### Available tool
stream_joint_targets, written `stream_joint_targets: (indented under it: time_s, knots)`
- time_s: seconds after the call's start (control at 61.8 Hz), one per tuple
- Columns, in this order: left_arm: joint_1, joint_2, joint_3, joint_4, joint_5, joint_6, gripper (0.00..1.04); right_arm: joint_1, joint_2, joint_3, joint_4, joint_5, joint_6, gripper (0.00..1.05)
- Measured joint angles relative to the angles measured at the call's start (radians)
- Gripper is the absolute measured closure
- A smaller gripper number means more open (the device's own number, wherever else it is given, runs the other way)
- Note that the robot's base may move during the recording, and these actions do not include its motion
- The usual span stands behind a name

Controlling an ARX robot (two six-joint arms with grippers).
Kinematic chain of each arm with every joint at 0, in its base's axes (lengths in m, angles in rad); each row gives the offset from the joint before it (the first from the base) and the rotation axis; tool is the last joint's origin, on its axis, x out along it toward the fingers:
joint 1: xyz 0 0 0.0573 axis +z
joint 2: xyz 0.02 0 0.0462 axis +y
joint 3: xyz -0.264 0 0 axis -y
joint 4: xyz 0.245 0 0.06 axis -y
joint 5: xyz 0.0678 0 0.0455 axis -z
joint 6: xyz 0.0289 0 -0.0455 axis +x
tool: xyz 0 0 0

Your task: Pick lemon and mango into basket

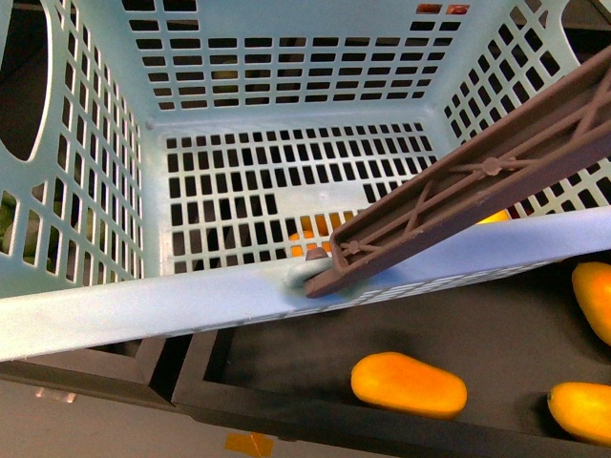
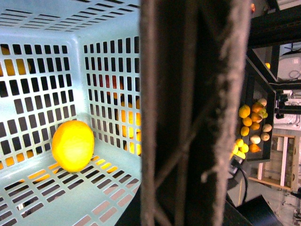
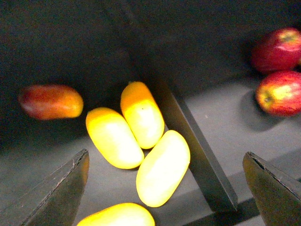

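Note:
The pale teal basket (image 1: 95, 315) hangs close in the front view, its mauve handle (image 1: 477, 191) slanting across the near rim. In the left wrist view the handle (image 2: 193, 113) fills the middle. My left gripper is shut on it, and its fingers do not show. The lemon (image 2: 73, 145) lies on the slotted floor inside the basket (image 2: 28, 197). My right gripper (image 3: 165, 155) is open above a mango (image 3: 162, 167) in a black bin, with more mangoes (image 3: 113, 136) beside it. Mangoes (image 1: 409, 384) also lie in the black tray below the basket.
A black divider (image 3: 197, 155) separates the mangoes from two red apples (image 3: 281, 92). A reddish-orange fruit (image 3: 51, 101) lies at the far side of the mango compartment. A distant black tray of mixed fruit (image 2: 251, 127) shows past the handle. The black tray's front edge (image 1: 286, 420) runs under the basket.

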Motion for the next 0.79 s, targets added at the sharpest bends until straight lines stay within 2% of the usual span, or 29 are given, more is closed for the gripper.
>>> stream_joint_targets:
  time_s: [0.178,0.324,0.469,0.793]
  knots:
    - [0.0,0.0,0.0,0.0,0.011,-0.005,1.0,0.018,0.309,0.063,0.132,0.012,-0.156,0.09]
    - [0.0,0.0,0.0,0.0,0.009,-0.004,1.0,0.069,0.509,0.121,0.17,0.016,-0.203,0.09]
    - [0.0,0.0,0.0,0.0,0.009,-0.005,1.0,0.137,0.665,0.205,0.177,0.019,-0.187,0.09]
    - [0.0,0.0,0.0,0.0,0.01,-0.005,1.0,0.208,0.846,0.41,0.117,0.035,-0.1,0.09]
